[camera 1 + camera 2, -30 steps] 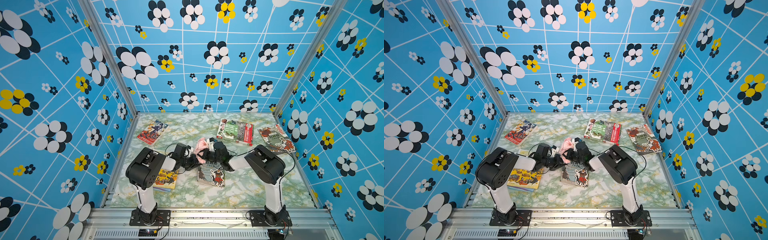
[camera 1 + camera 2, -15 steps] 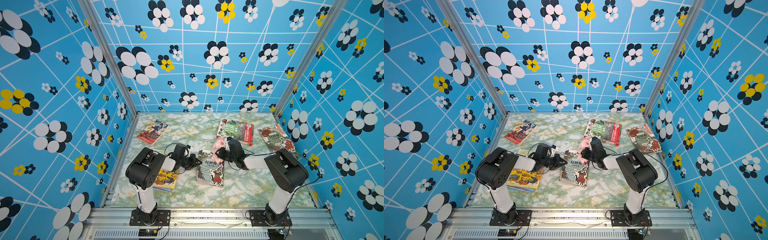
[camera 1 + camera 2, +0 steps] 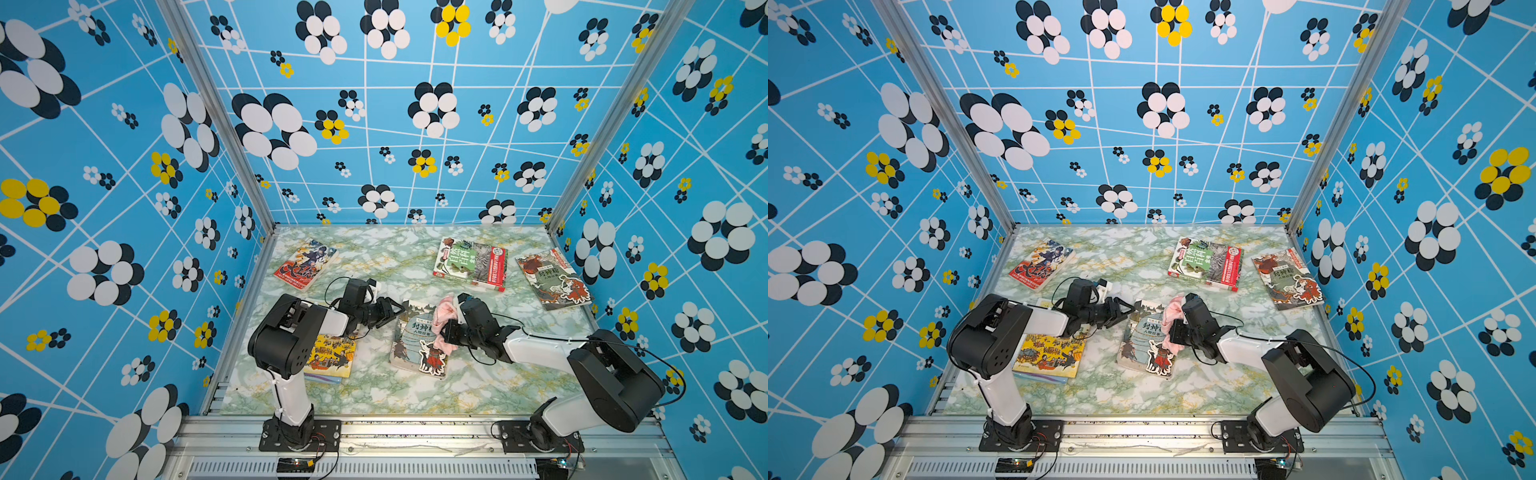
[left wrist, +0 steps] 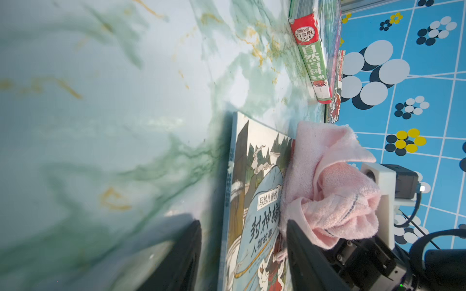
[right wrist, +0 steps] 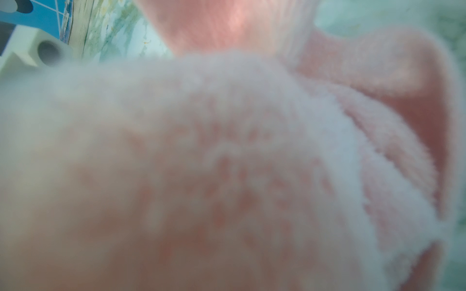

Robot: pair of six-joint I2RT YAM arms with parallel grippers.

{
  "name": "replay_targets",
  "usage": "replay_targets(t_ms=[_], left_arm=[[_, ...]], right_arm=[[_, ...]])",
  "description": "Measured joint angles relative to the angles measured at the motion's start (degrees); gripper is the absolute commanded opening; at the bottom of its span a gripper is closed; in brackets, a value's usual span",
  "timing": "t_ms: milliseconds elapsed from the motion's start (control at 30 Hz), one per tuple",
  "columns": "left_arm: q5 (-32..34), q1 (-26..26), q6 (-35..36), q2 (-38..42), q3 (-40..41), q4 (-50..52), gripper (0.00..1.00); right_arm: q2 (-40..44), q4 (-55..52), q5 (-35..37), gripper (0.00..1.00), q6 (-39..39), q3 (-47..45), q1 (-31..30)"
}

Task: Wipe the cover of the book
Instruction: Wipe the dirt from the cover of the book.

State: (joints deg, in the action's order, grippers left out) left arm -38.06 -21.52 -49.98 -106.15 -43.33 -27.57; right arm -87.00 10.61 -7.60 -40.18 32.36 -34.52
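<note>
The book (image 3: 417, 345) (image 3: 1142, 345) with a grey-blue illustrated cover lies flat in the middle of the marble table. On the right half of the cover rests a bunched pink cloth (image 3: 442, 318) (image 3: 1172, 312), with my right gripper (image 3: 448, 332) (image 3: 1174, 332) shut on it. That cloth (image 5: 227, 151) fills the right wrist view and hides the jaws. My left gripper (image 3: 395, 309) (image 3: 1126, 309) stands open at the book's far left corner. In the left wrist view the left gripper (image 4: 243, 224) straddles the edge of the book (image 4: 259, 191), one finger beside the cloth (image 4: 327, 189).
Other books lie around: a red one (image 3: 305, 264) at the back left, a green-and-red one (image 3: 469, 262) at the back, a dragon-cover one (image 3: 552, 276) at the right wall, and a yellow one (image 3: 332, 353) under the left arm. Patterned blue walls close in three sides.
My left gripper has opened and drawn back to the book's left edge. The right gripper has carried the pink cloth from the book's far left end to the right across the cover.
</note>
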Motion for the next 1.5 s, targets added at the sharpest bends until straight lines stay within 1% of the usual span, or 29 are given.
replay_targets(t_ms=[200, 267, 333, 400, 433, 500, 633, 733, 767, 900, 967, 1033, 1067, 1133, 1233, 1300, 1500], left_arm=[[-0.81, 1.16, 4.87, -6.27, -11.04, 7.04, 0.53], [-1.03, 1.16, 6.34, -7.28, -13.05, 9.16, 0.51], [-1.55, 1.16, 7.56, -8.00, -14.47, 10.93, 0.46], [-2.40, 1.14, 8.11, -9.07, -15.91, 12.17, 0.44], [-2.97, 1.09, 8.17, -9.68, -16.57, 12.41, 0.41], [-3.54, 0.92, 8.39, -10.34, -17.33, 12.66, 0.37], [-4.42, 0.02, 8.50, -10.67, -17.51, 13.46, 0.35], [-5.25, -0.85, 8.22, -10.75, -17.51, 13.90, 0.32], [-5.51, -1.11, 8.02, -10.80, -17.51, 14.03, 0.30], [-6.56, -1.79, 6.78, -10.80, -17.49, 13.99, 0.16], [-6.88, -1.81, 6.29, -10.80, -17.44, 13.77, 0.11], [-7.04, -1.84, 6.10, -10.82, -17.42, 13.57, 0.04], [-7.02, -1.84, 6.16, -10.80, -17.42, 13.53, 0.02], [-7.02, -1.84, 5.81, -10.80, -17.35, 13.40, 0.00], [-6.86, -1.81, 5.86, -10.75, -16.63, 12.37, 0.00], [-6.32, -1.77, 5.81, -10.51, -15.54, 11.45, 0.00], [-5.73, -0.66, 4.04, -9.22, -10.21, 6.71, 0.00]], right_arm=[[-2.80, -0.83, -1.97, 0.00, 1.95, 3.08, 1.88], [-3.50, -0.87, -2.45, 0.00, 2.36, 3.80, 2.62], [-4.24, -0.96, -3.06, 0.00, 3.15, 4.59, 3.41], [-5.16, -1.03, -3.56, 0.00, 3.89, 5.53, 4.15], [-5.75, -1.03, -3.72, 0.00, 4.26, 6.10, 4.48], [-6.95, -1.05, -3.93, 0.00, 4.94, 7.34, 4.98], [-9.62, -1.07, -4.42, 0.00, 5.79, 10.23, 5.53], [-11.23, -1.11, -4.72, 0.00, 6.43, 12.00, 5.68], [-11.61, -1.18, -4.81, 0.00, 6.58, 12.46, 5.70], [-12.57, -1.25, -4.94, 0.00, 7.02, 13.55, 5.73], [-12.72, -1.25, -4.96, 0.00, 7.23, 13.77, 5.77], [-13.03, -1.38, -4.96, 0.00, 7.69, 14.21, 5.79], [-13.22, -1.75, -4.96, 0.00, 7.96, 14.64, 5.79], [-13.51, -3.28, -4.96, 0.00, 8.20, 15.78, 5.79], [-13.11, -4.50, -3.82, 0.00, 8.48, 16.00, 4.66], [-12.00, -5.25, -2.75, 0.00, 8.50, 15.10, 2.73], [-5.77, -6.45, -2.36, 0.00, 7.80, 8.76, -8.26]])
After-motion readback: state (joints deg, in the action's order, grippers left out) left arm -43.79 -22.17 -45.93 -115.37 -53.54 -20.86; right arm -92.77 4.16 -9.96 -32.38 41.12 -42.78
